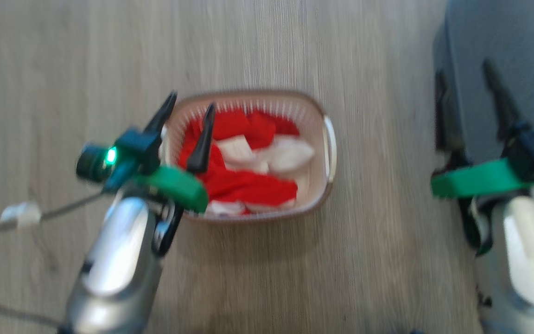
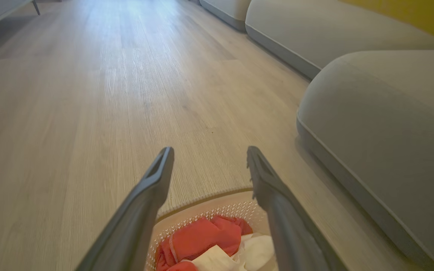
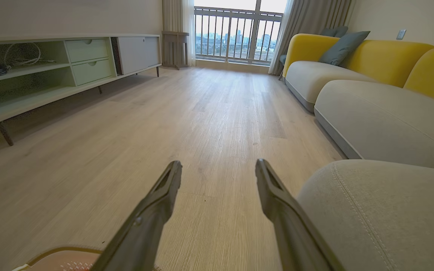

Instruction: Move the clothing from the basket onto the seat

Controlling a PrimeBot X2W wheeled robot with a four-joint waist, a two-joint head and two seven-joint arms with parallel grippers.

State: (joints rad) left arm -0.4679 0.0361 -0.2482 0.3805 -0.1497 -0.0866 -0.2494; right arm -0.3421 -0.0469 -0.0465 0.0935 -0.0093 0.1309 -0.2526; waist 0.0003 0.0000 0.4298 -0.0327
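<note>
Left gripper (image 1: 192, 101), jaws wide and empty, is nearer: bright red-and-white fabric clothing (image 1: 248, 185) lies just below-right of it, inside the cream perforated plastic basket (image 1: 248, 93).

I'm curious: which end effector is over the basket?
The left end effector, open above the basket of red clothing; the right end effector hangs by the grey seat.

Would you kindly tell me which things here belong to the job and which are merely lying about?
Job: bright red and white fabric clothing; cream perforated plastic basket; large grey upholstered seat.
Lying about: pale green low sideboard; blue-grey throw cushion; grey cable.
</note>
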